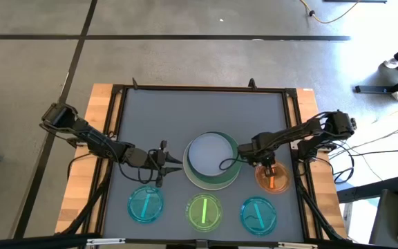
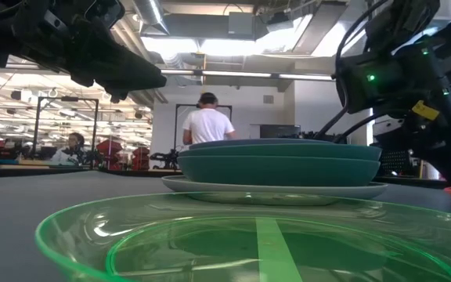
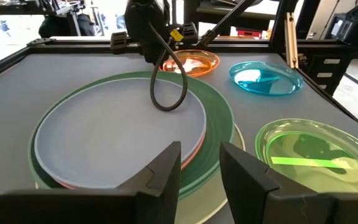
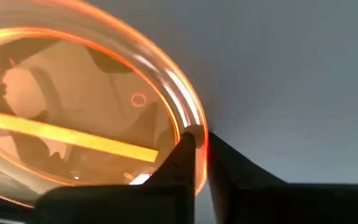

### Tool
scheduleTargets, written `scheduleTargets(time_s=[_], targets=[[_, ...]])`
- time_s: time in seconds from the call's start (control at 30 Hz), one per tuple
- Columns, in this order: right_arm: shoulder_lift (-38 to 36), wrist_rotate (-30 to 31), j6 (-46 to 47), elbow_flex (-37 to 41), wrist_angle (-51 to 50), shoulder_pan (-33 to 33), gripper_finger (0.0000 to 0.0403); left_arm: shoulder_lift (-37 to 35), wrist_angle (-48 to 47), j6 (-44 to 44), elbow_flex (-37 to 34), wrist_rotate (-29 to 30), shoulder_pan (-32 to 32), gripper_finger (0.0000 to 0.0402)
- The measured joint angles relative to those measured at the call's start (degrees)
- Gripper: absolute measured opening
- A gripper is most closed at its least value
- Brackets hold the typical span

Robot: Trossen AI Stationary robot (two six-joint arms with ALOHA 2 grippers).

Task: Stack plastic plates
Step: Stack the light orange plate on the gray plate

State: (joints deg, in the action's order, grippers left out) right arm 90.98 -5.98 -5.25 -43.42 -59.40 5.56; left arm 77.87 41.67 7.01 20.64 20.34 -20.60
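At the right side of the desk [image 1: 157, 111], the right tool [image 4: 199, 144] has its two fingers pinched over the rim of the orange plate [image 1: 272, 178], one finger inside the lip and one outside, so it grips the plate by its edge. That edge hold looks chosen because a thin translucent plate lying flat offers nothing else to seize. The plate appears to sit on the desk just beside the central stack [image 1: 213, 162].

That stack holds the larger plates: a pale blue plate [image 3: 120, 134] on top, a thin pink edge under it, green plates [image 3: 219, 127] below, and a cream plate [image 2: 272, 189] at the bottom, widest pieces low so the pile sits steady. Along the near edge lie three small plates well apart: a cyan plate [image 1: 146, 205], a bright green plate [image 1: 204, 211] and a second cyan plate [image 1: 258, 214], likely waiting their turn for the top.

The left tool [image 3: 201, 163] hovers beside the stack's left rim, fingers parted and holding nothing, probably ready to steady the pile.
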Motion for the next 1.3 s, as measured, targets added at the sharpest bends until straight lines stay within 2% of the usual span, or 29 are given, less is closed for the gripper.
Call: scheduleTargets(time_s=[0.43, 0.73, 0.97, 1.17, 1.3], targets=[[-1.69, 0.36, 0.54, -2.77, -6.63, 0.02, 0.0002, 0.0, -0.02, 0.0, 0.0, 0.13, 0.0, 0.0105], [-5.76, 0.36, 3.83, -11.9, -16.01, 0.09, 0.0001, 0.02, 0.33, -0.02, 0.0, -0.13, 0.0, 0.0105], [-8.88, 0.45, 4.57, -20.66, -18.72, 0.06, 0.0, 0.02, 0.35, -0.02, 0.0, -0.2, 0.0, 0.0105], [-9.53, 3.11, 5.2, -29.62, -17.04, 0.04, 0.0, 0.02, 0.38, -0.01, 0.0, -0.13, 0.0, 0.0105], [-9.57, 5.64, 6.77, -32.79, -7.44, 0.04, 0.0, 0.02, 0.38, 0.0, 0.0, -0.11, 0.0, 0.0105]])
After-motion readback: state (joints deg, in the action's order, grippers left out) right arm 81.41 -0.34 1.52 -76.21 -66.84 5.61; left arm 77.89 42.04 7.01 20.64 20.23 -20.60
